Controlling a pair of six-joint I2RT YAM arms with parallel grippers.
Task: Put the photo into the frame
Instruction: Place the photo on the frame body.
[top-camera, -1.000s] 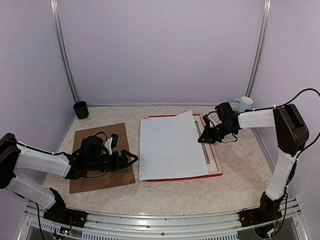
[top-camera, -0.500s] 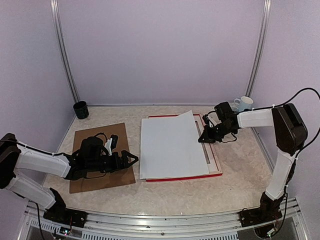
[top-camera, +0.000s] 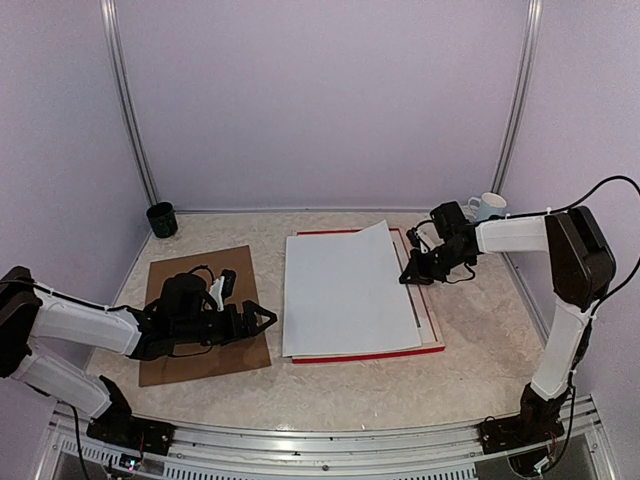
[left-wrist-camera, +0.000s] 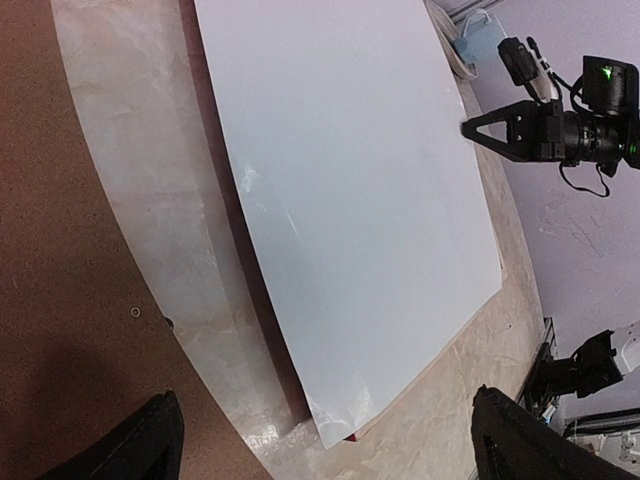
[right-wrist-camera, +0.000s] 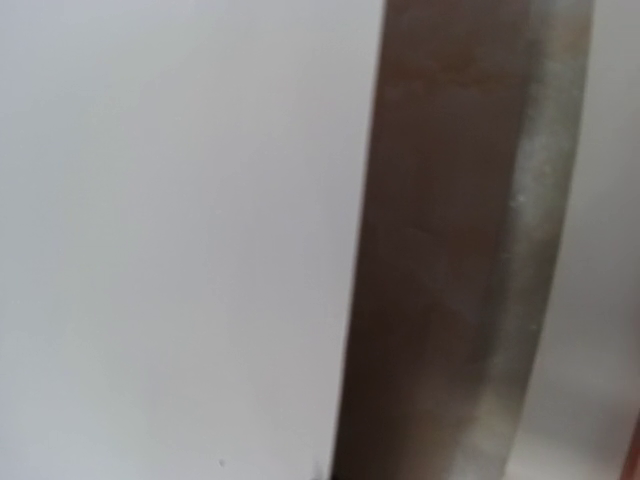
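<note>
White back up, thin rectangular photo (top-camera: 345, 295) lies skewed on the large red, pale-wood-backed frame (top-camera: 432, 325), overhanging its left rail. Right gripper (top-camera: 407, 279) at the photo's right edge, grip unreadable; left gripper (top-camera: 268, 320) spread, empty. Looks like alignment: next nudge it right, into the recess.

Soft, even light is washing over everything.
The right wrist view is blurring badly; faint glare is streaking the thin white-backed rectangular photo (left-wrist-camera: 350, 200).

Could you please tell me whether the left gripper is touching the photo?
Apart. In the left wrist view the left gripper stands open facing the near corner of the photo, with a clear gap beside each finger.
</note>
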